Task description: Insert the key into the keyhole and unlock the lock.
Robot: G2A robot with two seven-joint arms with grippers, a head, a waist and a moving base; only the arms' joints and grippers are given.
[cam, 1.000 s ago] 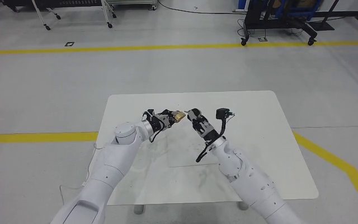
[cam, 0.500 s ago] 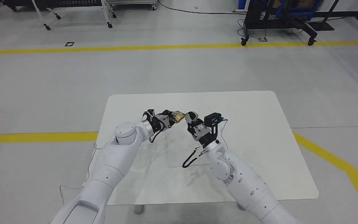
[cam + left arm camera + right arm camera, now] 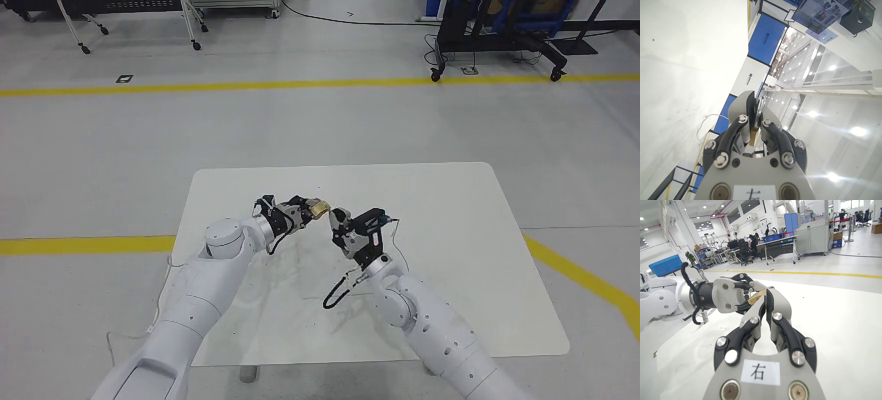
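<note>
Left gripper [image 3: 757, 106] pinches the brass lock [image 3: 754, 137] over the table [image 3: 450, 200] — right gripper [image 3: 765, 298], fingers pressed together, sits just beside it.

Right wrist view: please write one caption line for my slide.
Shut right tool points its tips at the brass lock held by the left tool.

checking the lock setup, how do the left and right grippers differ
The left gripper clamps a brass padlock; the right gripper has its pads pressed together. The left points across the table, the right points away from the robot toward it. Both are shut, tips close together.
</note>
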